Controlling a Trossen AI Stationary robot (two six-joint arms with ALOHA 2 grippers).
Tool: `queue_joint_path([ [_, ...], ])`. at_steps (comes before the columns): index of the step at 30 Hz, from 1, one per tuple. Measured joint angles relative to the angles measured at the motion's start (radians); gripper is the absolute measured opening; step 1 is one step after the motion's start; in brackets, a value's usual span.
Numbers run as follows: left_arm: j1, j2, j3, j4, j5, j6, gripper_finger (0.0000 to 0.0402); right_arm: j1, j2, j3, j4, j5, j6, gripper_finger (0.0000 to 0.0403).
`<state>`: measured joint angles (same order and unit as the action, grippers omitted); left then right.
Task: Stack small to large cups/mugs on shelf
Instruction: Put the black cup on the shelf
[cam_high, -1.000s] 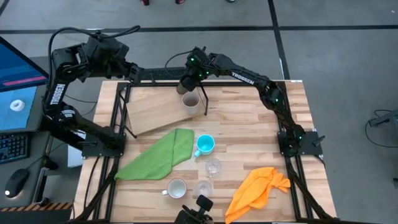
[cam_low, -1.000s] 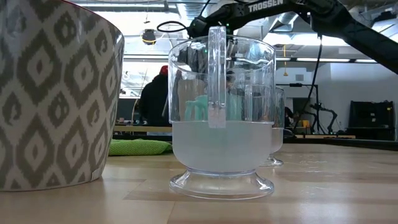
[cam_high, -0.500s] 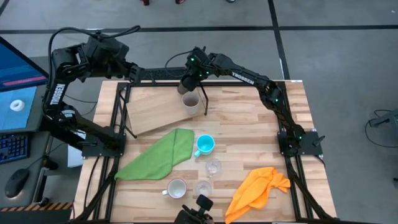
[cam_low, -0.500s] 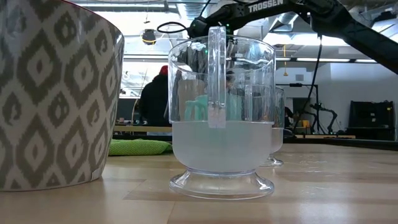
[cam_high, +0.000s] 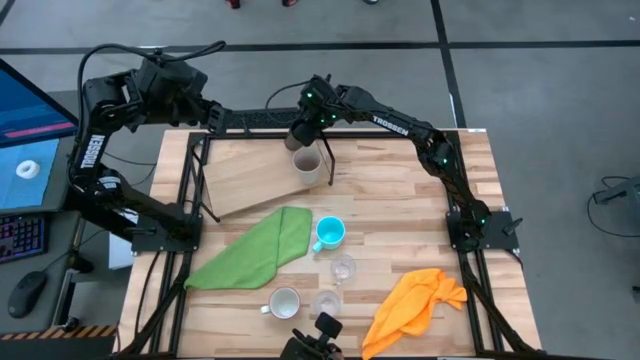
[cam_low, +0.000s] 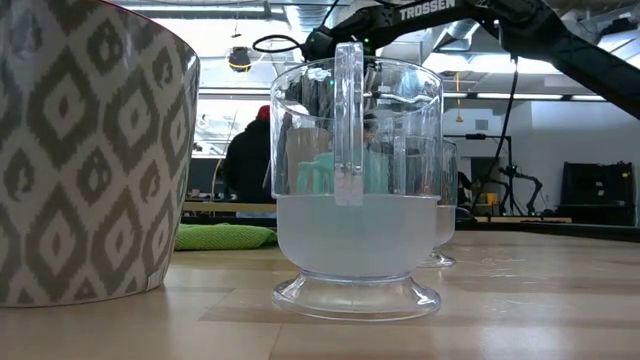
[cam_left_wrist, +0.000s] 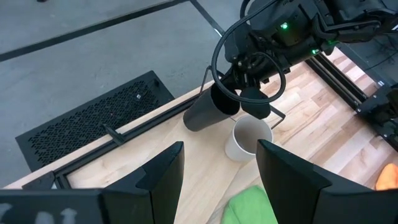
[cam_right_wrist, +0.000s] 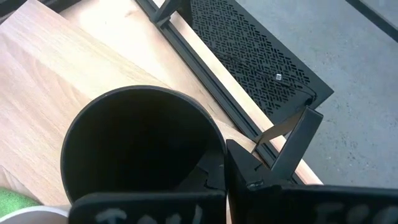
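The right claw (cam_left_wrist: 239, 93) grips the black cup (cam_left_wrist: 208, 111); it should be lowered squarely into the grey-beige cup (cam_left_wrist: 247, 138) beside it.

Whole counter (cam_high: 420, 190) seen from straight above, level close-up behind a clear glass (cam_low: 355, 180), black cup (cam_left_wrist: 208, 111) shared by both wrist views, one far, one near.

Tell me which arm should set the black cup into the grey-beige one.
Right. The right gripper already holds the black cup beside the grey-beige cup; the left gripper is open, farther back.
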<state>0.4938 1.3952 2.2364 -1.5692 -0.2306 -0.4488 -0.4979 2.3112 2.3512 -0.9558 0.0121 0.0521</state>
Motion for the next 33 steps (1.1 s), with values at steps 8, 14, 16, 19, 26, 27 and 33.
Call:
queue_joint_path([
  [8,0.000,0.000,0.000,0.000,0.000,0.000,0.0192,0.002,0.000,0.000,-0.001,0.000,0.000,0.0008],
  [14,0.000,0.000,0.000,0.000,0.000,0.019,0.0192,0.000,0.000,0.000,0.015,0.000,0.008,0.0008],
  [16,0.000,0.000,0.000,0.004,0.000,0.019,0.0192,-0.002,0.000,0.000,0.015,-0.005,0.008,0.0008],
  [19,0.000,0.000,0.000,0.013,0.000,0.019,0.0192,-0.001,0.000,0.000,0.015,-0.008,0.005,0.0008],
  [26,0.000,0.000,0.000,0.013,0.000,0.018,0.0192,0.002,0.000,0.000,0.019,-0.007,0.002,0.0008],
  [27,0.000,0.000,0.000,0.013,0.002,0.018,0.0192,0.000,0.000,0.000,0.014,-0.008,0.001,0.0008],
  [33,0.000,0.000,0.000,0.012,0.018,0.010,0.0192,-0.001,0.000,0.000,0.014,-0.011,0.000,0.0008],
])
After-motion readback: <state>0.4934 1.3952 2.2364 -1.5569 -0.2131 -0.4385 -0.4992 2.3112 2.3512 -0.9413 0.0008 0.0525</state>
